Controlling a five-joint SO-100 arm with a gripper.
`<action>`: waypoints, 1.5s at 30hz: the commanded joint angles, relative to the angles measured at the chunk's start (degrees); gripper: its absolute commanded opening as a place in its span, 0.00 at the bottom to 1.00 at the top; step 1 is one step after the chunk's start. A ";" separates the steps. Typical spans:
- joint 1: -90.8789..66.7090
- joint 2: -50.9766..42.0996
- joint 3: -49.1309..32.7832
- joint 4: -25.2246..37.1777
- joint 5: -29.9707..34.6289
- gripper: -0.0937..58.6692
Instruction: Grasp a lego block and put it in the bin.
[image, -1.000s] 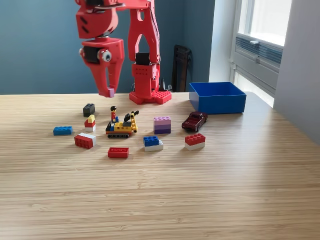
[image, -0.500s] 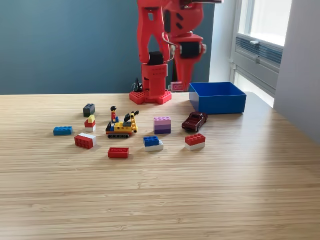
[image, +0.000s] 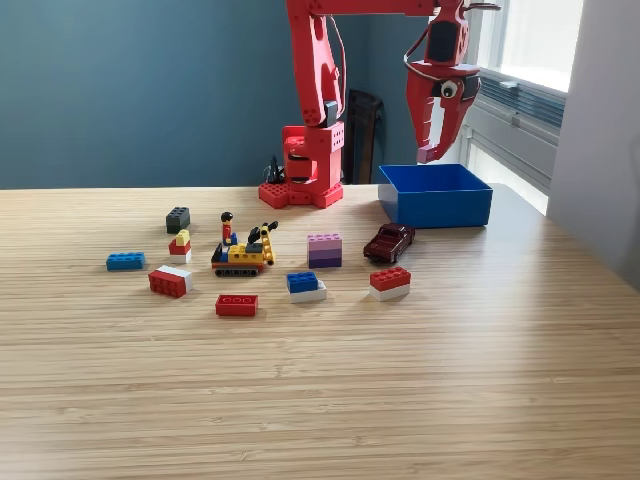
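Note:
My red gripper (image: 430, 152) hangs high at the exterior view's right, pointing down just above the blue bin (image: 435, 208). A small pink lego block (image: 428, 155) shows at its fingertips, and the jaws are closed on it. Other lego blocks lie on the wooden table: a black one (image: 178, 219), a blue one (image: 125, 261), a red and white one (image: 169, 281), a flat red one (image: 236, 305), a blue and white one (image: 306, 286), another red and white one (image: 389, 282) and a purple stack (image: 324, 250).
A yellow toy vehicle with a figure (image: 243, 255) and a dark red toy car (image: 389, 241) stand among the blocks. The arm's red base (image: 301, 190) sits at the back, left of the bin. A wall and window sill rise at the right.
The arm has swung from above the black block on the left, across its base, to above the blue bin on the right, carrying the small pink block.

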 joint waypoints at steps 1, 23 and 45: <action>-6.06 2.90 -4.48 0.79 -0.62 0.00; -3.87 2.90 -5.80 0.26 -3.25 0.40; 37.18 2.90 -12.57 -0.53 -4.39 0.08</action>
